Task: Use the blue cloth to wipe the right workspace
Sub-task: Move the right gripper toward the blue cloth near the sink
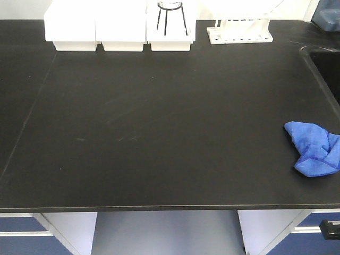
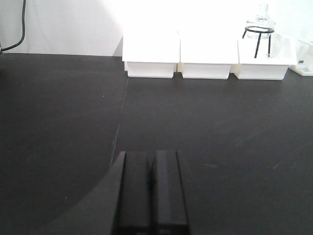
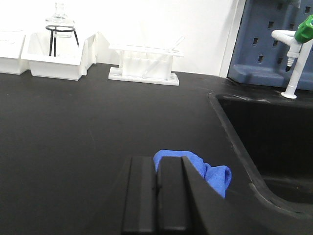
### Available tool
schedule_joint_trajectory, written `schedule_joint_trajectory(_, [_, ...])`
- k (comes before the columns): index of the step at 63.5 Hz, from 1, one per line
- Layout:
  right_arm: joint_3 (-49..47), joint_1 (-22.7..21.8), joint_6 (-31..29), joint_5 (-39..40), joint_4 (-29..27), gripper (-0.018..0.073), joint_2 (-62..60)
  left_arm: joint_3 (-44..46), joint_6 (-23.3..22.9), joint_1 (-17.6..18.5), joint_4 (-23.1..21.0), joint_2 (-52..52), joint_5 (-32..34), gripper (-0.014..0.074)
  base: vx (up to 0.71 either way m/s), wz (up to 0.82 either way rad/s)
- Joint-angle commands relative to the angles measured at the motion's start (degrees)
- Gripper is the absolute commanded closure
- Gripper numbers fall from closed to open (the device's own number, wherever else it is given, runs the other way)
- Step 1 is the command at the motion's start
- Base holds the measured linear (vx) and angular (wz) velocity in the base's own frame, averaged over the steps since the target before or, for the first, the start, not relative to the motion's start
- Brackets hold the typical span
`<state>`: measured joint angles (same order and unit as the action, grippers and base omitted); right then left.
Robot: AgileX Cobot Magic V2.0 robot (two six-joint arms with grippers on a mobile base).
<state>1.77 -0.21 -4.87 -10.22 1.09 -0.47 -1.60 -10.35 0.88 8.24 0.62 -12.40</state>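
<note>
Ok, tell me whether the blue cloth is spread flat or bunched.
Bunched: the blue cloth lies crumpled in raised folds, not flat.

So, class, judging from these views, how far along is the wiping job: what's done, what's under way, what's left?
Done: nothing visible; the cloth lies crumpled and unheld on the bench beside the sink. Under way: the right claw, shut, points at the cloth; the left claw is shut too. Left: grasp the cloth, then wipe the right side.
</note>
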Motion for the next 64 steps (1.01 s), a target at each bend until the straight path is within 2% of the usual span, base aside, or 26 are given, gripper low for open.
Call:
schedule_joint_trajectory(1, [1.0, -0.3, 0.0, 4.8, 0.2, 0.0567, -0.6, -1.7, -0.5, -0.3, 0.1, 1.0, 4.7, 0.0602, 0.0, 0.0])
schedule_joint_trajectory(52, [1.0, -0.3, 0.0, 4.9, 0.2, 0.0567, -0.6, -1.7, -0.5, -0.3, 0.1, 1.0, 4.7, 0.0602, 0.0, 0.0])
schedule_joint_trajectory(60, [1.0, -0.3, -6.0, 5.1, 6.6, 0.0567, -0.6, -1.7, -0.5, -0.3, 0.1, 1.0, 4.7, 0.0602, 0.0, 0.0])
schedule_joint_trajectory(64, [1.0, -0.3, -7.4, 5.4, 8.0, 0.0567, -0.6, -1.7, -0.5, -0.3, 0.1, 1.0, 4.7, 0.0602, 0.0, 0.0])
